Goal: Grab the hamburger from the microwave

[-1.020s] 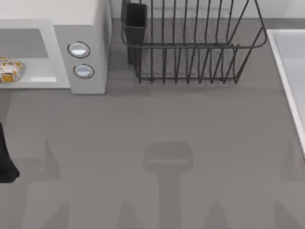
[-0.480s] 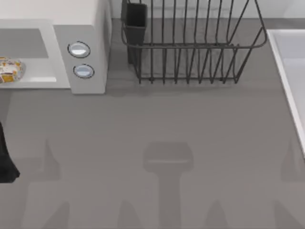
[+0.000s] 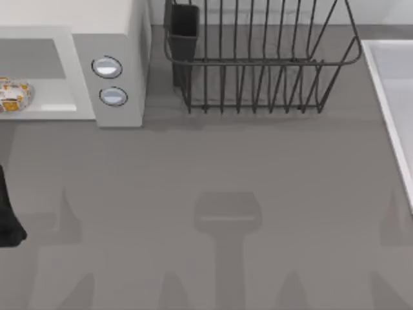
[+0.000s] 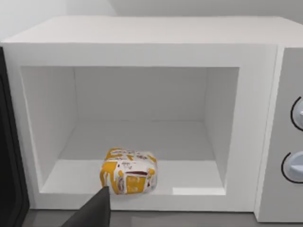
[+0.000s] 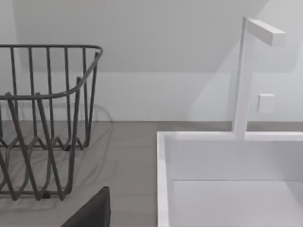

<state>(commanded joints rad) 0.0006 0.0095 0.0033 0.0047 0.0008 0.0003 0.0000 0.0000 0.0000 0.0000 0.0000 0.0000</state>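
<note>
The white microwave (image 3: 119, 32) stands at the table's back left with its cavity open, and its front also faces the left wrist camera (image 4: 142, 52). The hamburger (image 3: 13, 95) lies on the cavity floor near the front lip, yellow-tan with white and orange-red patches (image 4: 129, 171). A dark part of my left gripper (image 4: 94, 212) hangs just in front of the cavity, below and slightly left of the hamburger, touching nothing. A dark part of my right gripper (image 5: 92, 213) is over the table between the rack and the sink, holding nothing that I can see.
The microwave's dark door (image 4: 9, 151) stands open beside the cavity. A dark shape (image 3: 8, 213) sits at the top view's left edge. A dark wire dish rack (image 3: 258, 64) stands at the back middle. A white sink (image 3: 393, 97) with a faucet (image 5: 246, 75) fills the right.
</note>
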